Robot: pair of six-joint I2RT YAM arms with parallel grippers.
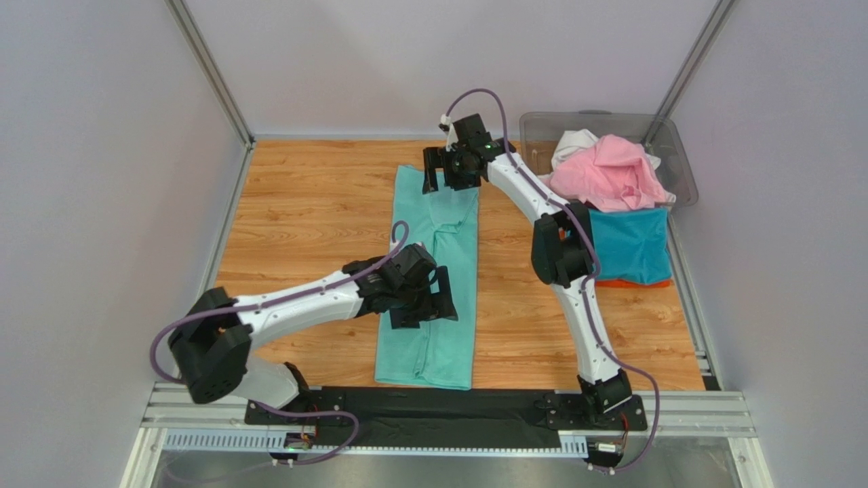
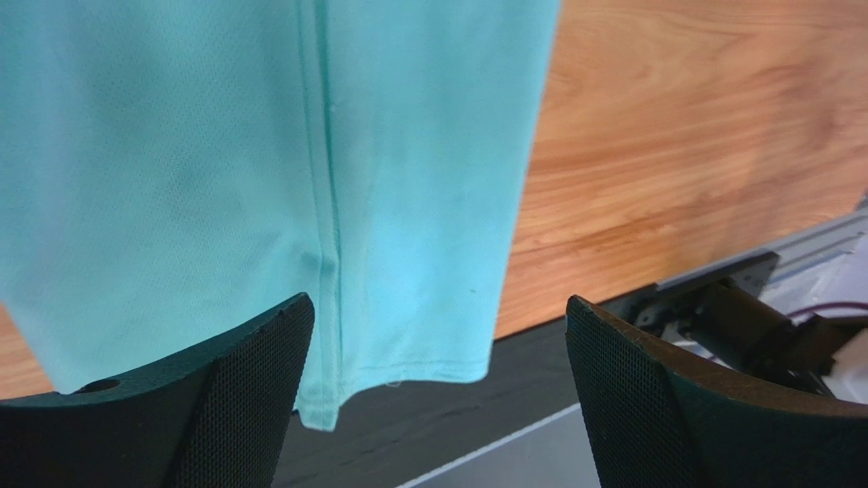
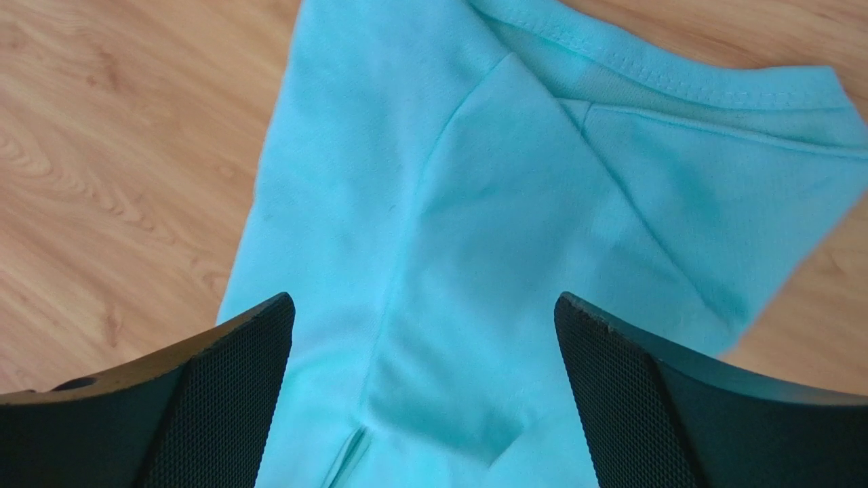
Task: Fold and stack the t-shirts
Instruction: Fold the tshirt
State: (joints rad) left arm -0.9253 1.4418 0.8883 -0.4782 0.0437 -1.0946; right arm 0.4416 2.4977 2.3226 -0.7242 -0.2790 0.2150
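Mint green t-shirt (image 1: 428, 356) runs near edge to far across the counter (image 1: 306, 203); my left pincer (image 1: 429, 308) gapes over its hem half, right pincer (image 1: 436, 170) gapes over the collar.

T-shirt (image 1: 428, 351) left of bin (image 1: 591, 123)

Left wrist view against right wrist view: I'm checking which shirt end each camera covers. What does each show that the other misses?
Only the left wrist view shows the hem of the mint green t-shirt and the black base strip beyond it. Only the right wrist view shows its stitched collar. Both show that shirt on the wooden table, with the left end effector or right end effector open above it.
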